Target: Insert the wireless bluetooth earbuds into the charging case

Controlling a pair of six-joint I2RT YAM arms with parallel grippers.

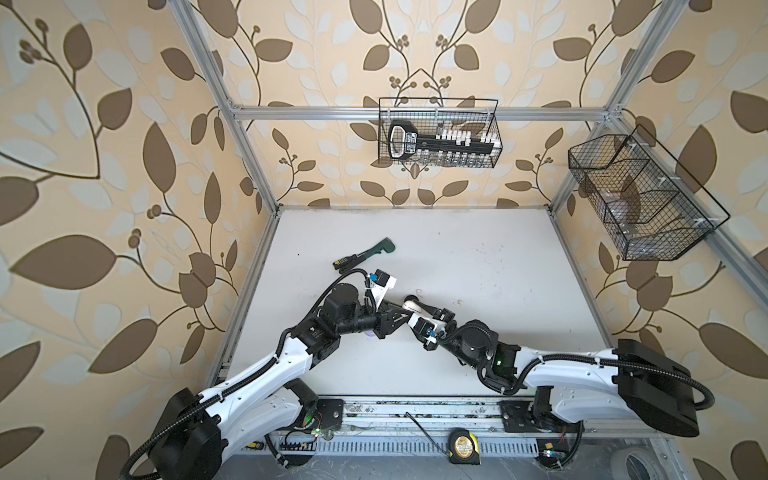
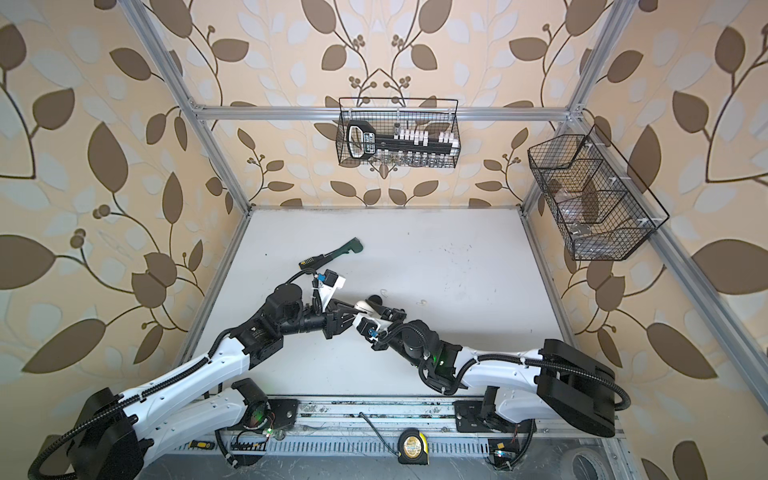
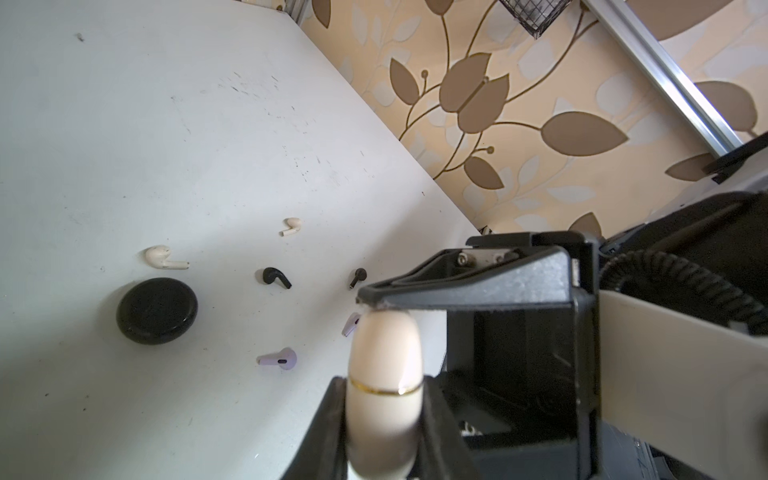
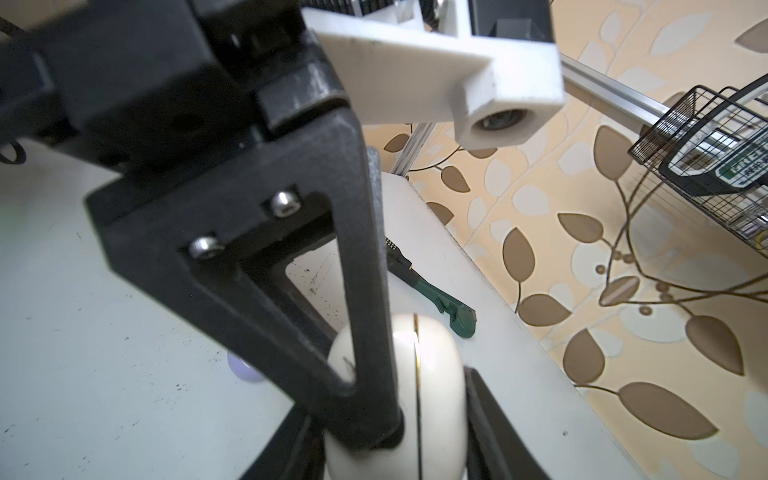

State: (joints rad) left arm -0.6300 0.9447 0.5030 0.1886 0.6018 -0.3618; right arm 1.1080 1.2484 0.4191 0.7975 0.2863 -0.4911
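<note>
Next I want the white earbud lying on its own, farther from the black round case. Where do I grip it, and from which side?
Grip the white earbud by its rounded head, coming straight down: it lies flat on the table with bare surface all round. Close the jaws across the head, square to the stem, which looks too thin to pinch surely.

Cream charging case (image 3: 384, 374): glossy smooth plastic, shiny gold seam; round black case (image 3: 157, 311): glossy plastic; white earbud (image 3: 160, 255): smooth plastic; table (image 3: 124, 124): matt white, scuffed; basket (image 1: 384, 124): black metal wire.
</note>
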